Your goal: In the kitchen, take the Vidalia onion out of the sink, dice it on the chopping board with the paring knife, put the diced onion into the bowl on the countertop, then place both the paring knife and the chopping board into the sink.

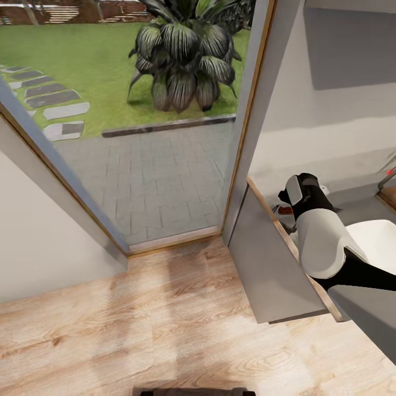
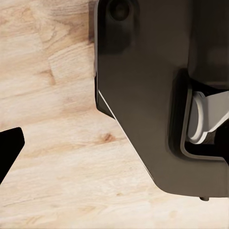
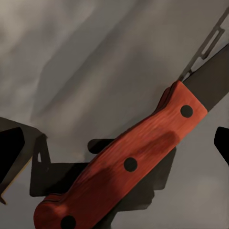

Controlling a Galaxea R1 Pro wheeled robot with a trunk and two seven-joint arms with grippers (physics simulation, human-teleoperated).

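While the head camera looks down at a wood floor [image 1: 165, 330] and a glass door, the right arm reaches forward over the grey countertop [image 1: 360, 209], its right gripper [image 3: 114, 143] straddling the paring knife [image 3: 138, 157]. Red handle lies between the fingertips; whether they grip it I cannot tell. White bowl [image 1: 379, 242] sits just beside the forearm. Left gripper [image 2: 9, 148] hangs over floorboards, its spread unclear.
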